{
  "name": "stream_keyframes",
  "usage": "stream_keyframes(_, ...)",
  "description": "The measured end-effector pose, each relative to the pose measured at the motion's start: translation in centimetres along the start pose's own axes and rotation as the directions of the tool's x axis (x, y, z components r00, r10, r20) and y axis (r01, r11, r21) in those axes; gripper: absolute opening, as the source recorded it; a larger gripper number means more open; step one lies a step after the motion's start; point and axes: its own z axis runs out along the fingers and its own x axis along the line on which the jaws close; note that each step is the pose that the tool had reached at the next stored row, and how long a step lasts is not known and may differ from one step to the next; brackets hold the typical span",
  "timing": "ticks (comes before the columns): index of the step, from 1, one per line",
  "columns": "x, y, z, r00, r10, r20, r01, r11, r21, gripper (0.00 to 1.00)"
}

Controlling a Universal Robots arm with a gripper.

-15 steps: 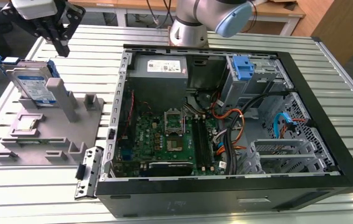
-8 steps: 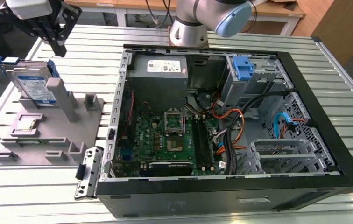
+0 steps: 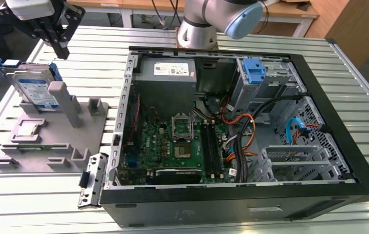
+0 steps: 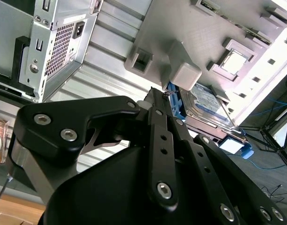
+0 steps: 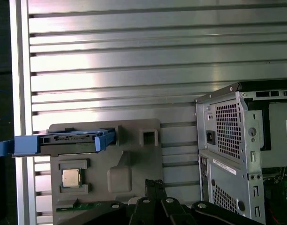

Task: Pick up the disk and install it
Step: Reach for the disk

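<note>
**Q:** Which step is shown?

**A:** Judging by position, the approach. The black two-fingered pincer (image 3: pixel 61 52) hangs above the disk and apart from it. Its jaws are closed together and hold nothing. The disk, a flat silver hard drive with a white-and-blue label and a blue plastic bracket (image 3: pixel 36 90), stands on edge in a grey moulded fixture (image 3: pixel 54 139). The fixture sits on the slatted aluminium table (image 3: pixel 28 204), at the exterior view's left.

**Q:** What does a grasp call for?

**A:** Probably jaws parted enough to straddle the drive's thin edge, which the first wrist view shows edge-on (image 5: pixel 64 139). The descent would need to line up with that edge.

**Q:** Edges and open room?

**A:** A grey upright post (image 3: pixel 59 97) stands just beside the drive's face and crowds that side; the space above is open. The open black computer case (image 3: pixel 236 207) lies well apart, at the exterior view's right. Room there looks tighter, with cables running near the bay that carries a blue latch (image 3: pixel 255 72).
</note>
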Motion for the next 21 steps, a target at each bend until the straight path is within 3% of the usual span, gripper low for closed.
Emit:
stream_keyframes(9, 0.12, -0.01, 0.00, 1.0000, 0.000, 0.0000, 0.000, 1.0000, -0.0002, 0.10)
stream_keyframes(16, 1.52, 0.04, 0.18, 1.0000, 0.002, 0.0001, -0.002, 1.0000, -0.0001, 0.10)
stream_keyframes(21, 2.99, 0.38, 0.55, 1.0000, 0.006, 0.0002, -0.006, 1.0000, 0.0000, 0.10)
